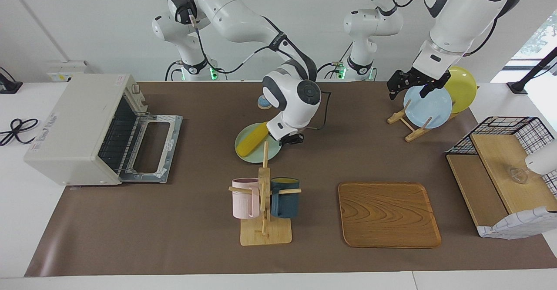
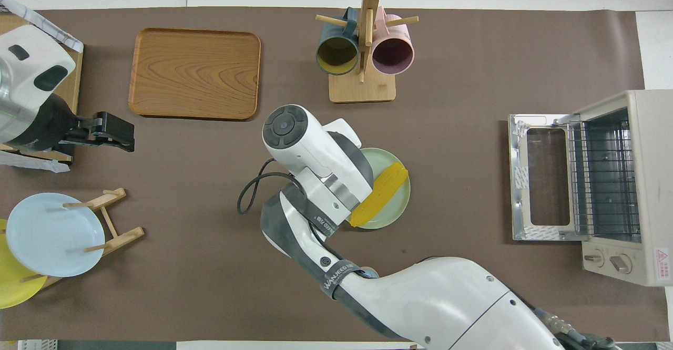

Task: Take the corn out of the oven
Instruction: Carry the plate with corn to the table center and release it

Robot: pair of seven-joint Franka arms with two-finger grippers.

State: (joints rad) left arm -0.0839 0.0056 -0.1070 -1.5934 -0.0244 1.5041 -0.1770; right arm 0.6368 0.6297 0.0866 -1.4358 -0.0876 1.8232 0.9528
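Observation:
The yellow corn (image 1: 253,139) lies on a pale green plate (image 1: 250,155) at the middle of the table, beside the mug rack on the robots' side. My right gripper (image 1: 290,141) is shut on that plate's rim at the edge toward the left arm's end; I cannot tell whether the plate rests on the table. In the overhead view the corn (image 2: 380,194) and the plate (image 2: 395,198) show, and the wrist hides the fingers. The off-white oven (image 1: 72,124) stands at the right arm's end, door (image 1: 152,150) folded down, its rack bare. My left gripper (image 1: 408,86) waits open high beside the plate rack.
A wooden mug rack (image 1: 264,203) holds a pink and a dark blue mug. A wooden tray (image 1: 388,214) lies toward the left arm's end. A blue plate (image 1: 428,109) and a round yellow plate (image 1: 463,89) stand in a rack. A wire shelf (image 1: 500,168) stands at that end.

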